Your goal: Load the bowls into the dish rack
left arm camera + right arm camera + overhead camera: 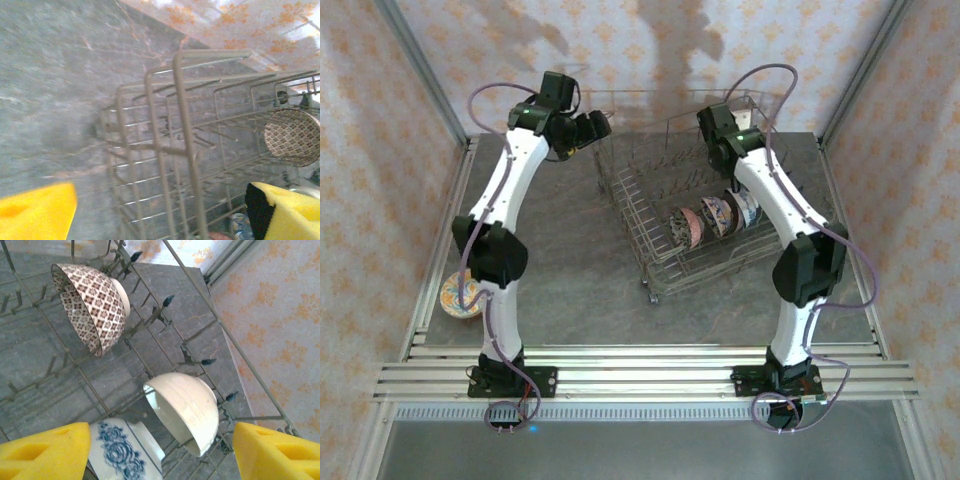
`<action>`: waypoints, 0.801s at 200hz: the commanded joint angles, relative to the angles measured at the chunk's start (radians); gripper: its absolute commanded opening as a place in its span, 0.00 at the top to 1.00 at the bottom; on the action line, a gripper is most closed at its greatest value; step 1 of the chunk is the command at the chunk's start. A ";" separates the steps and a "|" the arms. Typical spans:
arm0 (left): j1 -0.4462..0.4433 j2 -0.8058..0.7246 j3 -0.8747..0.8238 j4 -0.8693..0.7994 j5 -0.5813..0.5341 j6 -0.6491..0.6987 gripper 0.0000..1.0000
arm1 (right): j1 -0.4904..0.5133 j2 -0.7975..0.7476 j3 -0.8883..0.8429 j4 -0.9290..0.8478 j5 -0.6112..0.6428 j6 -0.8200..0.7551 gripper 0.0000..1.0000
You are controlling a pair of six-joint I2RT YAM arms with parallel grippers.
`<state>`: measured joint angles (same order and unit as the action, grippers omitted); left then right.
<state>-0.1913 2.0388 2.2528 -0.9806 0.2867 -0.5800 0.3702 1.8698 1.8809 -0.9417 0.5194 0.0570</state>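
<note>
Over on the left side, the left hand [162, 200] is spread wide, its yellow pads far apart with nothing between them. It hangs above the far part of the surface [50, 75], just beside the far left corner of the dish rack [650, 190], and its own camera looks along the rack's bare wire tines.

The rack sits on the right half of the surface, turned a little askew to the edges, with one short end towards the far edge. A row of bowls [720, 215] stands on edge between the tines at the end nearer the arms' bases.

The right hand [162, 432] is also opened wide, poised over that loaded end and gripping nothing. Straight below it the cream bowl [185, 405] is tipped on its side between the tines, clear of both pads. Just beside it, partly behind one pad, is the blue-and-white bowl [122, 450]. Further along the wires the brown-diamond bowl [92, 305] stands on edge, apart from the other two.

One more to report: an orange-patterned bowl [453, 293] lies flat on the surface at the left edge, towards the near left corner, just beside the left arm and well apart from the rack.
</note>
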 commanded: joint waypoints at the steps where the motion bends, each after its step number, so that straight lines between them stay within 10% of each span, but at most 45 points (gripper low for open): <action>1: 0.008 -0.160 -0.084 0.015 -0.097 0.061 0.06 | 0.004 -0.060 -0.052 0.011 -0.012 0.034 0.26; 85: 0.096 -0.622 -0.574 -0.016 -0.191 0.040 0.04 | 0.032 -0.148 -0.155 0.038 -0.057 -0.015 0.26; 160: 0.391 -0.931 -1.055 -0.092 -0.143 0.061 0.08 | 0.075 -0.165 -0.185 0.049 -0.072 -0.037 0.26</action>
<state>0.1337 1.1374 1.2819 -1.0424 0.1238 -0.5404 0.4328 1.7329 1.7130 -0.8970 0.4400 0.0322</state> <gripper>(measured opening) 0.941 0.742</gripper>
